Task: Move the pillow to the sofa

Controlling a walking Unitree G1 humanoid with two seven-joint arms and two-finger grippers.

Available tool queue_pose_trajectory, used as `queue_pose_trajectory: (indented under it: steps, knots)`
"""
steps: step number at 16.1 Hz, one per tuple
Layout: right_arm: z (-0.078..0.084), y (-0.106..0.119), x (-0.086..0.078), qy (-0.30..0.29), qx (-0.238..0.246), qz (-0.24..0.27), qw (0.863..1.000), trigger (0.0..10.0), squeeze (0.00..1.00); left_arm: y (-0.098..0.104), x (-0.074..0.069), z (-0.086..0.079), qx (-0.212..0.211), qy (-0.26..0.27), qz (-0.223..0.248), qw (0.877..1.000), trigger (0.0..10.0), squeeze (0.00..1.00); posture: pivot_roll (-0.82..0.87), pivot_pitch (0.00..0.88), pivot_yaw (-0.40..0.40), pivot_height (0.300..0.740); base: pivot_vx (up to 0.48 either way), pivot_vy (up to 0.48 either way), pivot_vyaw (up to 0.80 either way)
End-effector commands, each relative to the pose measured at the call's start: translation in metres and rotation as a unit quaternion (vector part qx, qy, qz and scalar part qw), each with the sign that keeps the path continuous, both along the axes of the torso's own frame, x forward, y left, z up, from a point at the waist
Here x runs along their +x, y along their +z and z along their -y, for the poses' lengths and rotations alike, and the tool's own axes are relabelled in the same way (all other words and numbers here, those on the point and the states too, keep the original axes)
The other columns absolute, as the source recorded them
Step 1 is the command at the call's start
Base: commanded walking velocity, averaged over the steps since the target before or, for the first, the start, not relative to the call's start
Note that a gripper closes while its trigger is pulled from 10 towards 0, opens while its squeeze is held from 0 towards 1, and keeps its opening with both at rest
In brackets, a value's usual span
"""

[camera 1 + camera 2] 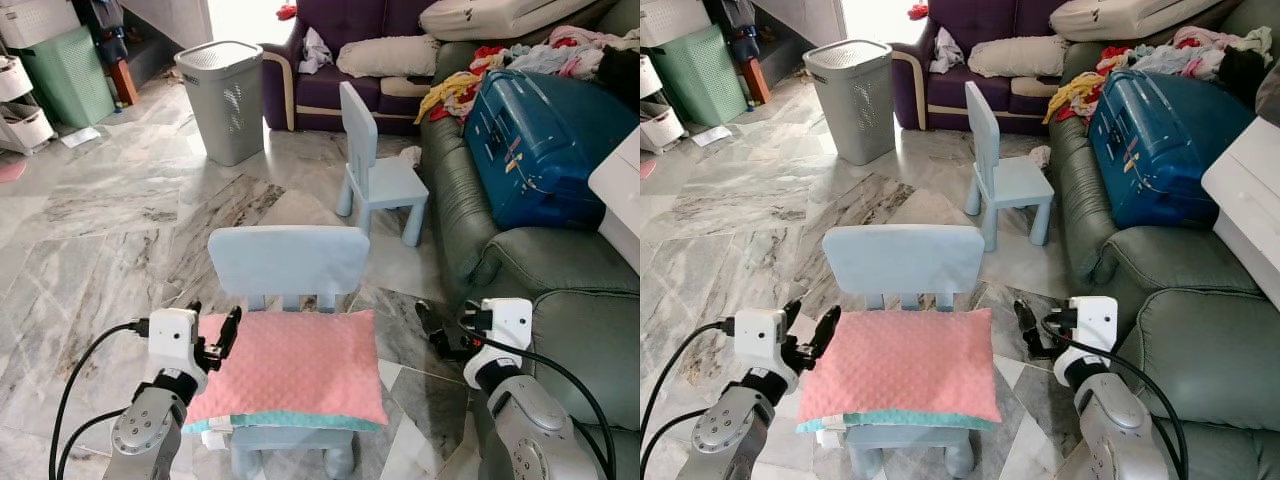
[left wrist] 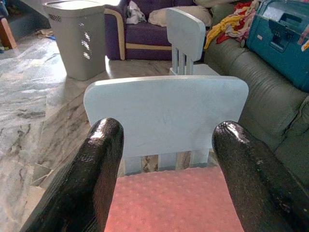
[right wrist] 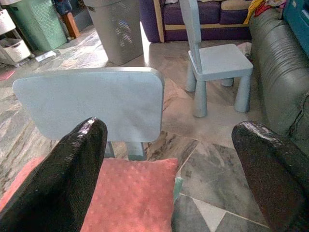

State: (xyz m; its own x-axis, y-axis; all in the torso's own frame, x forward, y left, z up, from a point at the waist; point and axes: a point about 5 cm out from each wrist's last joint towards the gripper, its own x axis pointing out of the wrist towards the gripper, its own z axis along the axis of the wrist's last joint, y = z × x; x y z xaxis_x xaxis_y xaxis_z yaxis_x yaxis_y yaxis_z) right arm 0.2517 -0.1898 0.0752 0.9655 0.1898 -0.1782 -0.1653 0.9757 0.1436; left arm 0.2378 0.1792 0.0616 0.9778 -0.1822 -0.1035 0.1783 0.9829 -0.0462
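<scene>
A pink pillow [image 1: 288, 366] lies flat on the seat of a small blue chair [image 1: 288, 262] right in front of us. Our left gripper [image 1: 212, 335] hovers at the pillow's left edge, jaws wide and empty. Our right gripper [image 1: 436, 331] hangs apart from the right edge, jaws also wide. The green sofa [image 1: 560, 300] is just to our right, with a blue suitcase [image 1: 540, 135] on it. We judge the soft pillow may sag or slip from a one-sided pinch, or snag the chair back.
</scene>
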Motion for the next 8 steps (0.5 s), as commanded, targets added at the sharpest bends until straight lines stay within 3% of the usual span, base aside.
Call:
queue_pose_trajectory:
  steps: [1, 8]
  knots:
    - [-0.0019, 0.0069, 0.0018, 0.003, -0.004, 0.009, 1.0, 10.0, 0.0, 0.004, 0.0018, 0.0, 0.003, 0.002, 0.005, 1.0, 10.0, 0.0, -0.09, 0.0, -0.023, 0.736, 0.0, 0.0, 0.0]
    - [-0.0051, 0.0063, 0.0019, 0.008, -0.002, 0.007, 1.0, 10.0, 0.0, 0.0046, 0.0035, -0.0044, 0.007, 0.009, 0.003, 1.0, 10.0, 0.0, -0.09, 0.0, -0.021, 0.658, 0.0, 0.0, 0.0]
